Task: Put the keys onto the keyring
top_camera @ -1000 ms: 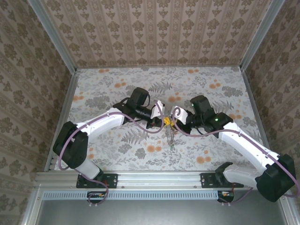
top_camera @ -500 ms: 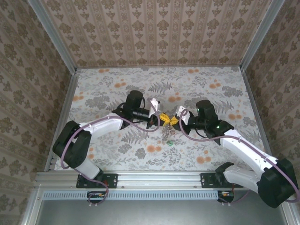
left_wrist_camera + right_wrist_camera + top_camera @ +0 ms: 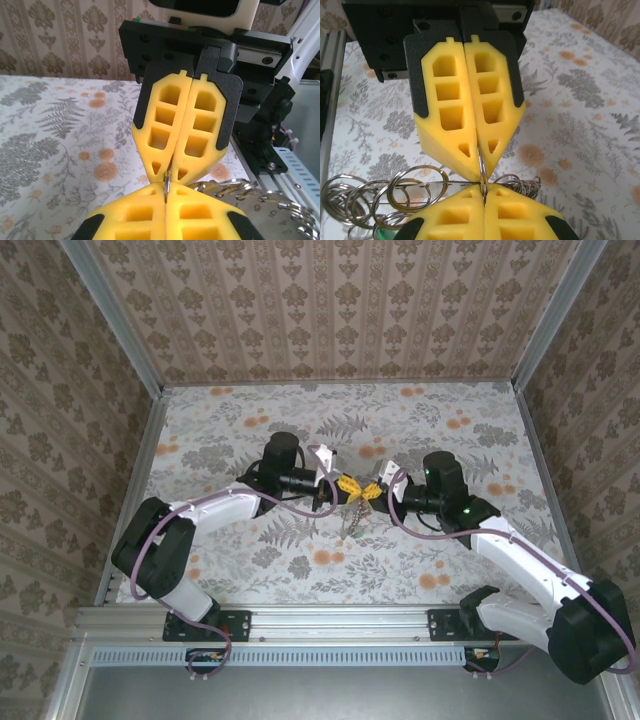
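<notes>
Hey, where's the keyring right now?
The keyring is held over the middle of the table, pinched where the left gripper and right gripper meet tip to tip in the top view, silvery rings dangling below.

The left claw (image 3: 480, 161) and right claw (image 3: 170, 174) are bright yellow with black mounts. The thin silvery metal keyring (image 3: 395, 192) glints. The table (image 3: 250, 410) bears a grey foliage print with orange blooms.

We look steeply down on the whole table (image 3: 250, 570) from above and behind the arm bases. Our wrist cameras sit very close and low, each facing across the table at the opposite arm. All three views share the spot where the left pincer (image 3: 347, 485) and right pincer (image 3: 372, 490) meet.
</notes>
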